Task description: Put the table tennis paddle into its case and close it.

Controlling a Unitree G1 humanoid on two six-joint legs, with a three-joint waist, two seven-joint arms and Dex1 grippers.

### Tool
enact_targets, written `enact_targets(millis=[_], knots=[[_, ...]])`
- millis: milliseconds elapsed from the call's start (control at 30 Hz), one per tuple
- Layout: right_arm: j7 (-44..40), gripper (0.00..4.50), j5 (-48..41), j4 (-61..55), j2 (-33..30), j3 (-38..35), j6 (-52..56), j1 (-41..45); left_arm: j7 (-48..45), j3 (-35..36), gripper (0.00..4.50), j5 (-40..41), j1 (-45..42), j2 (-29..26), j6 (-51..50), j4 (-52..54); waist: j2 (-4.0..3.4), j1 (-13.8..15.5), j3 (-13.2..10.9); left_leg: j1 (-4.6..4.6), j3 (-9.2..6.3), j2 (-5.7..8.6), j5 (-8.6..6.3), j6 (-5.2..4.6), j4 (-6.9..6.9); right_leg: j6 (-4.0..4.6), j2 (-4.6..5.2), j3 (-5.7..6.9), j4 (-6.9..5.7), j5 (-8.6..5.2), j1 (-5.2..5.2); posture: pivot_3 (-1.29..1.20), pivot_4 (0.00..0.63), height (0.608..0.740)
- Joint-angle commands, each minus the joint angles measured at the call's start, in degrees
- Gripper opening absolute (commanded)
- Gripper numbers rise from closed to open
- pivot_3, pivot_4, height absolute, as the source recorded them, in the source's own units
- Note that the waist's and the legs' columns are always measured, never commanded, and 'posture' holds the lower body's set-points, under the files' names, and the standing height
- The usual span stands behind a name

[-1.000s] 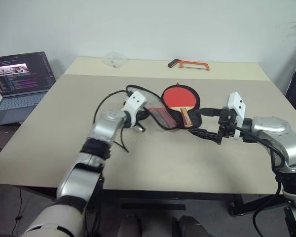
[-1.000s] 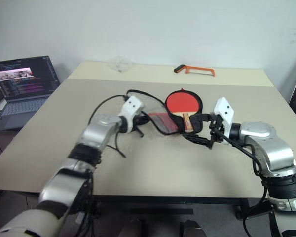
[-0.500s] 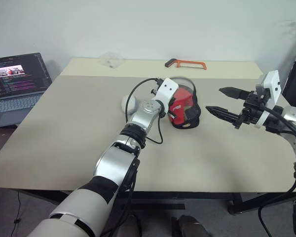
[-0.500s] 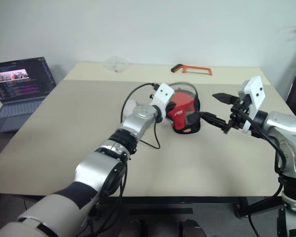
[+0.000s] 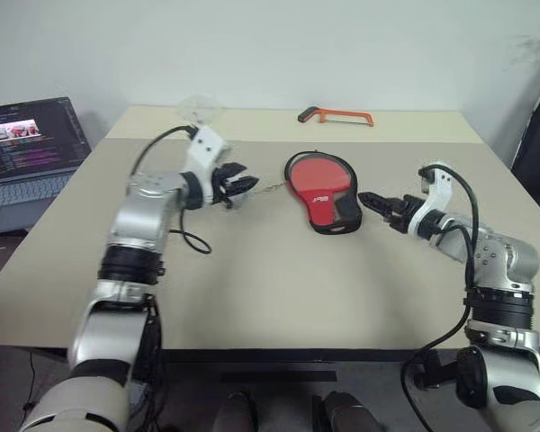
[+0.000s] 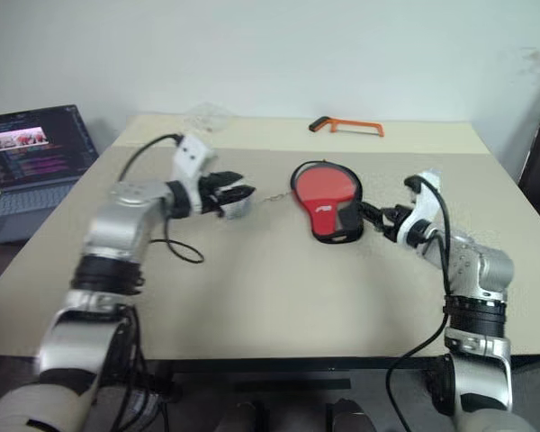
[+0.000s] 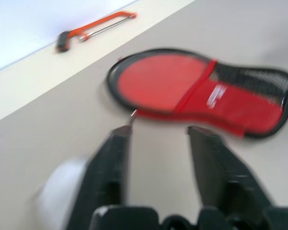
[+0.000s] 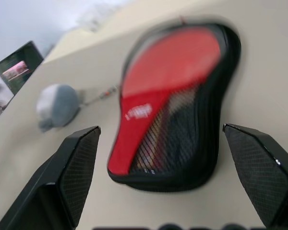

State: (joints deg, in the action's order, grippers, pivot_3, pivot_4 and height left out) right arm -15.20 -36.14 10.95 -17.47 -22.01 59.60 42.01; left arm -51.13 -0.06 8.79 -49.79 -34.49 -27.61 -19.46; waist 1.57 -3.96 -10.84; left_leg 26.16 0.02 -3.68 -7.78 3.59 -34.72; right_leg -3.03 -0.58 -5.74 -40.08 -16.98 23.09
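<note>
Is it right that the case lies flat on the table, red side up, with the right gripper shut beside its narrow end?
Not quite: the right gripper is open, its fingers spread wide in the right wrist view. The rest holds: the case lies flat on the table, red side up, with that gripper beside its narrow end.

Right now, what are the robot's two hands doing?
Left gripper: fingers apart, holding nothing.
Right gripper: fingers wide open, holding nothing, by the case.

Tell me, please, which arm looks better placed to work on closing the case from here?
Probably the right. The right gripper sits open just beside the handle end of the case, pointing at it. The left gripper, also open, stands farther off, near the small grey pouch, across bare table.
</note>
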Motion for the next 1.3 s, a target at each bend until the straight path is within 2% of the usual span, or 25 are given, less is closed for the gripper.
enact_targets(millis=[33, 100, 133, 267, 367, 500, 733, 1033, 1300], knots=[[3.8, 4.50, -1.5, 3.2, 1.5, -3.9, -0.1, 1.7, -3.4, 2.4, 3.54, 3.4, 3.7, -4.0, -3.5, 8.3, 0.00, 0.3, 0.0, 0.00, -0.01, -0.01, 0.00, 0.00, 0.01, 0.00, 0.00, 0.02, 0.01, 0.00, 0.00, 0.00, 0.150, 0.740], [5.1, 4.50, -1.0, 5.6, 2.2, -4.1, -1.1, 1.7, -4.3, 3.7, 4.28, 4.8, 6.5, -6.5, -4.9, 11.2, 0.00, 0.4, 0.0, 0.00, -0.02, -0.01, 0.00, -0.01, 0.01, 0.00, -0.01, 0.04, 0.00, 0.00, 0.01, 0.00, 0.150, 0.740], [5.4, 4.50, -1.1, 7.0, 2.6, -4.4, -1.6, 1.7, -4.5, 4.6, 4.48, 5.4, 7.8, -7.7, -5.6, 12.3, 0.00, 0.5, 0.0, 0.00, -0.02, -0.01, 0.00, -0.01, 0.01, 0.00, -0.01, 0.04, 0.00, -0.01, 0.01, 0.00, 0.150, 0.740], [5.7, 4.50, -1.5, 10.9, 3.0, -5.2, -2.7, 2.1, -3.5, 6.2, 4.48, 6.4, 10.7, -10.2, -7.3, 14.8, 0.00, 0.5, 0.0, 0.00, -0.01, -0.02, 0.01, -0.02, 0.00, -0.05, -0.01, 0.03, 0.00, -0.03, 0.02, 0.00, 0.150, 0.740], [5.2, 4.50, -2.4, 13.2, 3.9, -5.7, -3.2, 2.5, 0.5, 5.9, 4.48, 4.2, 12.0, -9.7, -5.4, 15.8, 0.00, 0.5, 0.0, -0.02, 0.00, -0.02, 0.01, -0.03, 0.00, -0.07, -0.01, 0.01, 0.01, -0.04, 0.00, 0.00, 0.150, 0.740], [4.8, 4.50, -2.6, 16.0, 5.8, -6.2, -4.1, 3.2, 0.4, 4.7, 4.48, 5.2, 14.0, -9.4, -6.2, 18.9, 0.02, 0.3, 0.0, -0.04, 0.00, -0.06, 0.03, -0.05, 0.00, -0.08, -0.05, 0.01, 0.01, -0.03, 0.00, 0.00, 0.150, 0.740], [3.3, 4.50, -2.9, 15.9, 8.5, -4.5, -4.2, 4.5, 1.2, 3.8, 4.48, 5.5, 14.6, -8.7, -6.9, 19.7, 0.02, -1.2, 0.0, -0.09, -0.01, -0.11, 0.05, -0.09, 0.01, -0.11, -0.10, -0.03, -0.01, -0.02, 0.01, 0.00, 0.150, 0.740], [2.8, 4.50, -2.8, 15.7, 10.4, -3.1, -3.9, 5.3, 1.4, 3.4, 4.48, 5.7, 14.6, -8.7, -7.1, 19.7, 0.02, -1.2, 0.0, -0.07, 0.01, -0.11, 0.05, -0.09, 0.08, -0.10, -0.12, -0.04, 0.03, -0.02, 0.04, 0.00, 0.150, 0.740], [2.3, 4.50, 0.8, 24.4, 11.2, -1.7, -11.0, 9.1, 1.9, 2.4, 4.48, 5.4, 14.2, -8.0, -7.2, 19.9, 0.02, -1.2, 0.0, -0.08, 0.02, -0.12, 0.05, -0.09, 0.08, -0.11, -0.12, -0.05, 0.02, -0.02, 0.06, 0.00, 0.150, 0.740]])
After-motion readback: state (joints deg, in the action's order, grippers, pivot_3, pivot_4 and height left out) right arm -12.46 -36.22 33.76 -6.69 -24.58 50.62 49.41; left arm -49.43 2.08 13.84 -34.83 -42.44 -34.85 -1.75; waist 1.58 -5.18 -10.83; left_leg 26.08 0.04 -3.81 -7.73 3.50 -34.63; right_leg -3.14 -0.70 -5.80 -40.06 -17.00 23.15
